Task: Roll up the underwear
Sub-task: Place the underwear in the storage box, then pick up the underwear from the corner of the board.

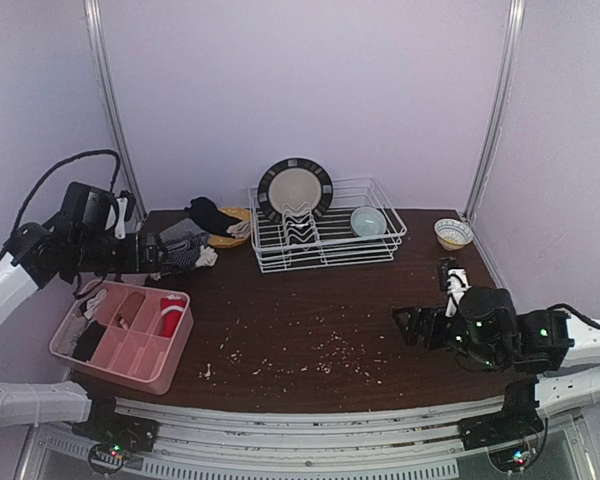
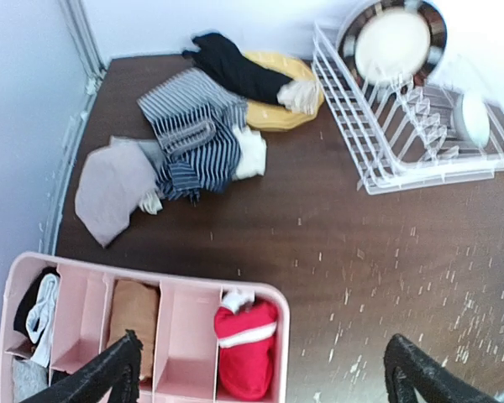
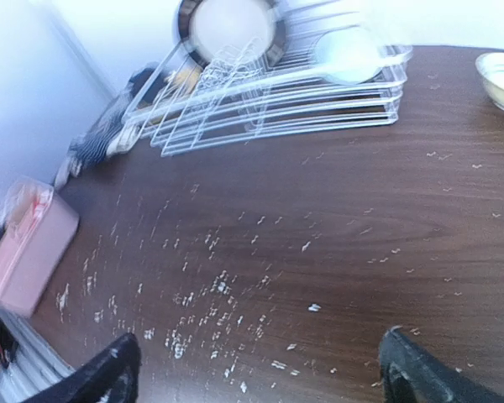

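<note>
The underwear lies in a loose pile at the table's back left: a black-and-white striped pair [image 2: 193, 134] [image 1: 183, 246], a grey one [image 2: 113, 189] and a black one [image 2: 235, 67] draped over a yellow plate [image 2: 277, 113]. A red pair with a white waistband [image 2: 245, 348] [image 1: 170, 315] sits rolled in the end compartment of the pink tray [image 2: 178, 336]. My left gripper [image 2: 262, 342] [image 1: 152, 255] hangs open above the tray and pile, holding nothing. My right gripper [image 3: 260, 344] [image 1: 402, 328] is open over bare table at the right.
A white wire dish rack [image 1: 325, 240] holds a dark-rimmed plate [image 1: 294, 188] and a pale bowl [image 1: 368, 220]. A small bowl [image 1: 453, 233] stands at the back right. White crumbs [image 3: 210, 294] are scattered over the brown table. Other tray compartments hold tan and dark cloth.
</note>
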{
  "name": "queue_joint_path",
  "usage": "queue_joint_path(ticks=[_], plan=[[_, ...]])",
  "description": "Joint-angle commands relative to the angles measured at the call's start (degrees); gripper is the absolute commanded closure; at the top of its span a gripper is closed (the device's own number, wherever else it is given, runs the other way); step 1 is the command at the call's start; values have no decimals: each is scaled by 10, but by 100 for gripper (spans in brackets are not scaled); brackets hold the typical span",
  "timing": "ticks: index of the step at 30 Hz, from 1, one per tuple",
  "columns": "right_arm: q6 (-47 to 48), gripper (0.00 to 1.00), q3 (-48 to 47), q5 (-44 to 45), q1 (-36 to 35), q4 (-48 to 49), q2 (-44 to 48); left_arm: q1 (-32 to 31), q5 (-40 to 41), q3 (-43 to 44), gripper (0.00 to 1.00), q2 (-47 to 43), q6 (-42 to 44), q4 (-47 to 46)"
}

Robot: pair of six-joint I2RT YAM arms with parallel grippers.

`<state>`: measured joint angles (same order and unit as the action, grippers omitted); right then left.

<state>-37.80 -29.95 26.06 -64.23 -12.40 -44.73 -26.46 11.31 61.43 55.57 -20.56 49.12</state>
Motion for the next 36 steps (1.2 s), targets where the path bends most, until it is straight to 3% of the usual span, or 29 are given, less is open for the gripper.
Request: queue_joint_path(ticks=[1,6,10,18,21,24,29,31,34,36], plan=[[14,0,-23,154,13,-65,53,19,54,6,2,76,-44,-130],[24,0,-61,177,21,-135,46,92,29,215,9,350,-95,-16],[36,0,-48,177,26,-120,58,137,17,290,13,468,-155,14],[36,0,-42,153,33,-96,62,164,-4,312,23,562,-219,-7],[36,0,-50,143,35,-106,63,168,-16,322,30,594,-223,-14],[39,0,-65,134,34,-126,74,170,-27,323,43,612,-219,-36],[52,0,-85,124,35,-148,96,173,-36,353,48,645,-208,-30],[59,0,-90,128,35,-153,105,174,-44,349,59,643,-203,-33],[75,0,-104,144,35,-169,118,173,-52,319,100,599,-183,-62],[87,0,-113,155,34,-178,129,165,-38,301,100,542,-169,-79]])
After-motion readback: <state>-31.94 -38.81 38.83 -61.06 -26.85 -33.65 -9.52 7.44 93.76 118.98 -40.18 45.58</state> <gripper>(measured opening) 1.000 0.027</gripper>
